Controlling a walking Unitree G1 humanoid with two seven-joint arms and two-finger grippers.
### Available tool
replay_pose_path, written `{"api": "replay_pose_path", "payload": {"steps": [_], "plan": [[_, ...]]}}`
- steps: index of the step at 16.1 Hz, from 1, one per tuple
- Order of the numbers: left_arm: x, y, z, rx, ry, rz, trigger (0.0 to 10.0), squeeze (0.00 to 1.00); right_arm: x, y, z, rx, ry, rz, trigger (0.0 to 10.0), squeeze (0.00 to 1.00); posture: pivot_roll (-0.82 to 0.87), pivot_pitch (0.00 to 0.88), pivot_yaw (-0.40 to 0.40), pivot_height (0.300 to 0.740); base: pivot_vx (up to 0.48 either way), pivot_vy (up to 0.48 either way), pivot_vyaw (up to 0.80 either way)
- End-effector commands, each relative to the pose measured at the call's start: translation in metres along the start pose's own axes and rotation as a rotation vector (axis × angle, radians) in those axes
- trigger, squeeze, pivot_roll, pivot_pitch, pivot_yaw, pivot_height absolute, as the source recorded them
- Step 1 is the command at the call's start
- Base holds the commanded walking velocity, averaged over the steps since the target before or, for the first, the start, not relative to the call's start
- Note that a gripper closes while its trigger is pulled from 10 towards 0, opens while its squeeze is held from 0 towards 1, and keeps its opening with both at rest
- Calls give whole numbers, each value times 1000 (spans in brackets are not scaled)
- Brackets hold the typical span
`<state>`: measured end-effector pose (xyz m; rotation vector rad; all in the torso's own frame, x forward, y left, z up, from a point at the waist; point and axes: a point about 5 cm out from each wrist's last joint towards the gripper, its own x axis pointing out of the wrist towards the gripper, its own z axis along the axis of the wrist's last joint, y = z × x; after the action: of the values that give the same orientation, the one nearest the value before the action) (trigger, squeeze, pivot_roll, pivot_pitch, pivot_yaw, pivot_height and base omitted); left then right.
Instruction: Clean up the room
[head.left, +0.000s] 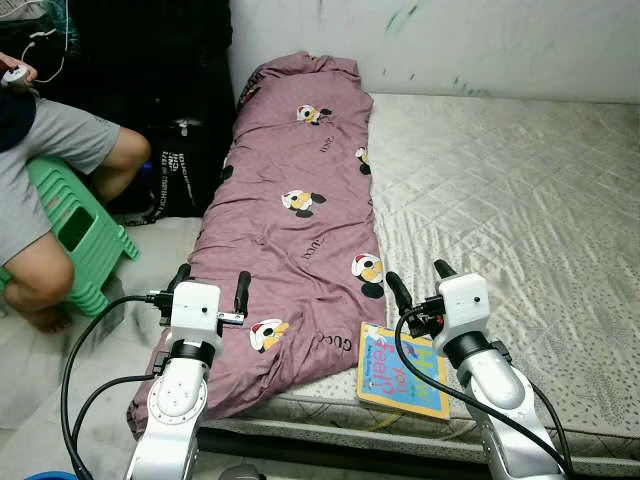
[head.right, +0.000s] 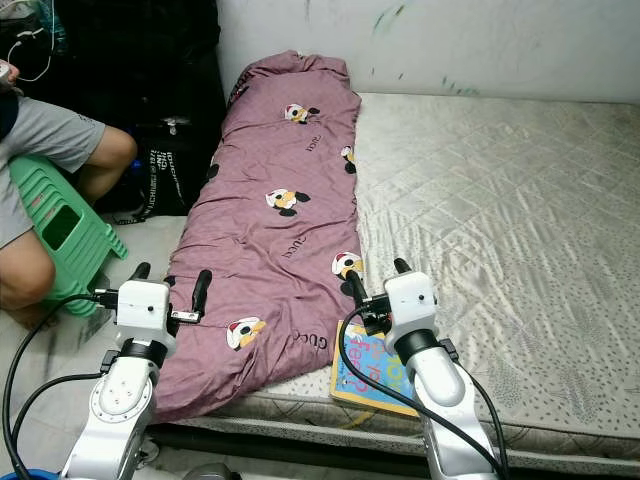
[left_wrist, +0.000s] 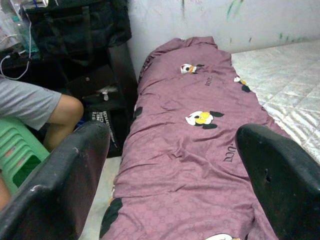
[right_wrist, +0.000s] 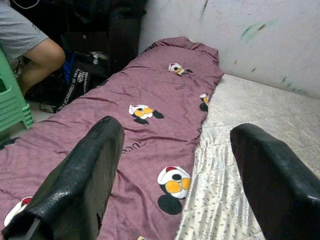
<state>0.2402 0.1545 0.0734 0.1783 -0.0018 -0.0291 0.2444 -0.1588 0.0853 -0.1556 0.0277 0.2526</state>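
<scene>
A mauve quilt (head.left: 295, 225) printed with cartoon mice lies lengthwise along the left side of a grey mattress (head.left: 510, 190), its near end drooping over the bed's edge. A colourful children's book (head.left: 400, 370) rests flat at the mattress's front edge, just right of the quilt. My left gripper (head.left: 210, 283) hovers open over the quilt's near left corner. My right gripper (head.left: 417, 280) is open too, above the book and the quilt's right border. Both wrist views look along the quilt (left_wrist: 200, 150) toward the wall, nothing between the fingers.
A person (head.left: 45, 180) in grey shorts sits on a green plastic stool (head.left: 75, 235) at the left, close to my left arm. A black bag (head.left: 180, 170) and dark furniture stand beyond. A marked white wall (head.left: 450, 40) backs the bed.
</scene>
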Motion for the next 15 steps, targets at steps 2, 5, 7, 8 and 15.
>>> {"api": "replay_pose_path", "payload": {"steps": [2, 5, 7, 8, 15], "plan": [[12, 6, 11, 4, -8, -53, 10000, 0, 3, -30, 5, 132, -21, -236, 10000, 0, -19, 81, -14, 740, 0, 0, 0], [13, 4, 10, -1, -7, -53, 10000, 0, 3, -32, 5, 121, -20, -238, 10000, 0, -19, 82, -17, 740, 0, 0, 0], [14, 4, 10, -3, -2, -56, 10000, 0, 3, -32, 5, 123, -18, -244, 10000, 0, -21, 84, -19, 740, 0, 0, 0], [14, 4, 9, -5, 1, -57, 10000, 0, 3, -33, 5, 122, -17, -253, 10000, 0, -22, 84, -20, 740, 0, 0, 0], [14, 1, 9, -10, 6, -72, 10000, 0, -1, -40, 3, 125, 3, -296, 10000, 0, -30, 89, -23, 740, 0, 0, 0]]}}
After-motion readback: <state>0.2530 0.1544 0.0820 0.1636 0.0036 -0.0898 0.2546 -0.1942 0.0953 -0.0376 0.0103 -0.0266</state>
